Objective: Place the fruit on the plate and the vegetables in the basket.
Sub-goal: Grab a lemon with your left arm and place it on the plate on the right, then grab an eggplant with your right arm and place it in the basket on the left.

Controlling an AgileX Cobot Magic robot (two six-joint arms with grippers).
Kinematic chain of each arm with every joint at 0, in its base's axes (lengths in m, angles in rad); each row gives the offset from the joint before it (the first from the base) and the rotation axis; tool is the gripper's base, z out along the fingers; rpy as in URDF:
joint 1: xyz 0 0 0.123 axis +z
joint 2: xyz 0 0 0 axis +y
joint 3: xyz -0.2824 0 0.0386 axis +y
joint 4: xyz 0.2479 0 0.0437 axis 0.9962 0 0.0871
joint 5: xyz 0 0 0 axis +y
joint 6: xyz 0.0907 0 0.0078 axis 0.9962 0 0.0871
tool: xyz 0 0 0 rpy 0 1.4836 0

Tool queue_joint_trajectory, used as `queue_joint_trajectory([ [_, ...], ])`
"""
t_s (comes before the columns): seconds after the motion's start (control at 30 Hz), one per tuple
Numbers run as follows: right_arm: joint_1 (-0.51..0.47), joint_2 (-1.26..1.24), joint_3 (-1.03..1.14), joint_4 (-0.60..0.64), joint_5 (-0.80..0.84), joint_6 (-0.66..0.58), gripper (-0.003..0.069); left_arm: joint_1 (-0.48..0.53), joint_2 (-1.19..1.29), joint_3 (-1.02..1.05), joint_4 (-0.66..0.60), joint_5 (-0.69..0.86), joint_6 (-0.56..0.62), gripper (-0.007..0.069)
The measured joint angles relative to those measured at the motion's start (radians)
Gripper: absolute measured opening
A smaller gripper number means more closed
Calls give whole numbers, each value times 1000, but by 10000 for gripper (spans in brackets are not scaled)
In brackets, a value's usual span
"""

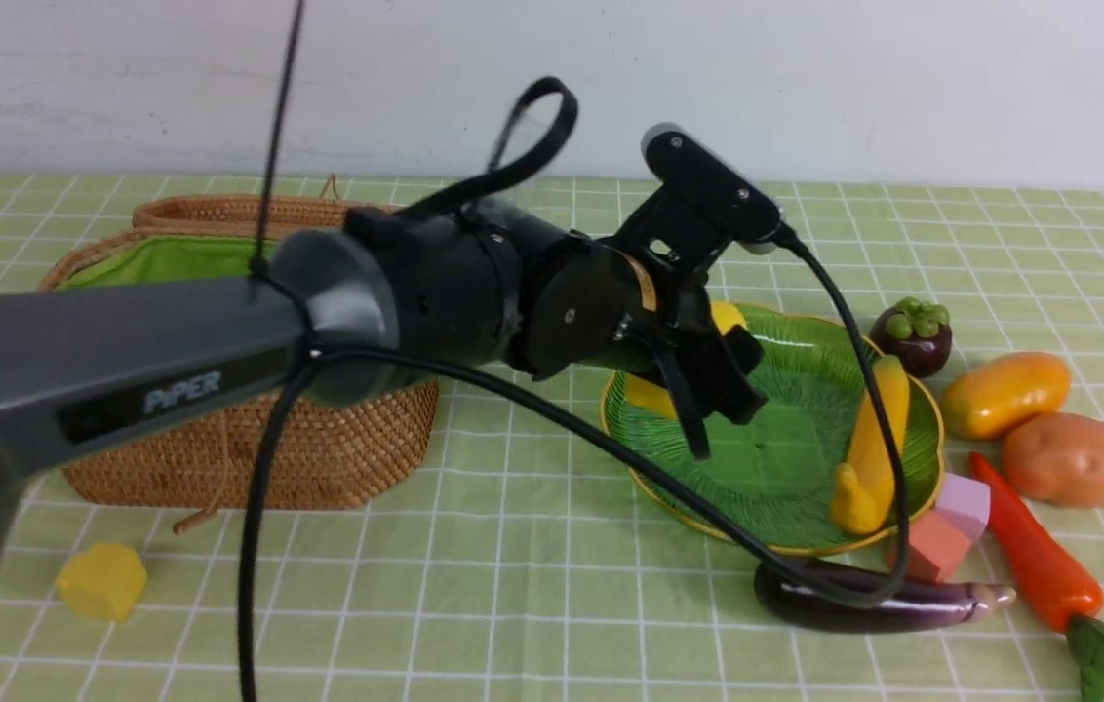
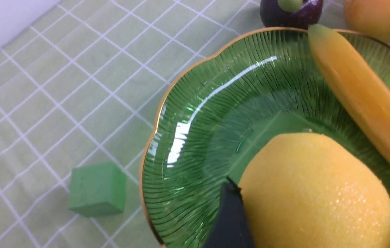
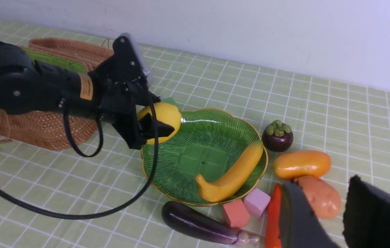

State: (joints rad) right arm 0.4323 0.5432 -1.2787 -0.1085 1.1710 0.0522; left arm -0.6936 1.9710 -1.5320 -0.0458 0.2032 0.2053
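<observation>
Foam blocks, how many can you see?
4: yellow block in front of the basket, green block beside the plate, salmon block and pink block between plate and pepper. Others possibly hidden.

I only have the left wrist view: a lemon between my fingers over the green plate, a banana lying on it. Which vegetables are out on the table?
Observer: An eggplant lies on the cloth just in front of the plate, on the robot's side.
Operator: Any others?
Observer: A red pepper and a potato lie side by side to the right of the plate.
Operator: And where is the basket from here?
Observer: The basket stands to the left of the plate, with its green lining showing.
</observation>
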Motion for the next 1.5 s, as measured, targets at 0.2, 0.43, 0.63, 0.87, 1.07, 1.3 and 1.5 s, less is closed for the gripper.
queue_joint_trajectory([
  [0.2,0,0,0,8,13,0,223,0,98,-83,-55,3,0,536],
  [0.43,0,0,0,13,25,0,223,0,106,-95,-96,-4,0,608],
  [0.63,0,0,0,13,27,0,223,0,95,-95,-106,57,0,643],
  [0.87,0,0,0,13,27,0,223,0,-15,-95,-144,176,0,536],
  [1.07,0,0,0,13,47,0,223,0,-218,-95,-178,327,-29,179],
  [1.3,0,45,1,66,50,-4,218,0,-473,-78,-201,474,-68,-13],
  [1.5,0,124,52,126,44,-75,165,0,-707,87,-240,488,-73,-13],
])
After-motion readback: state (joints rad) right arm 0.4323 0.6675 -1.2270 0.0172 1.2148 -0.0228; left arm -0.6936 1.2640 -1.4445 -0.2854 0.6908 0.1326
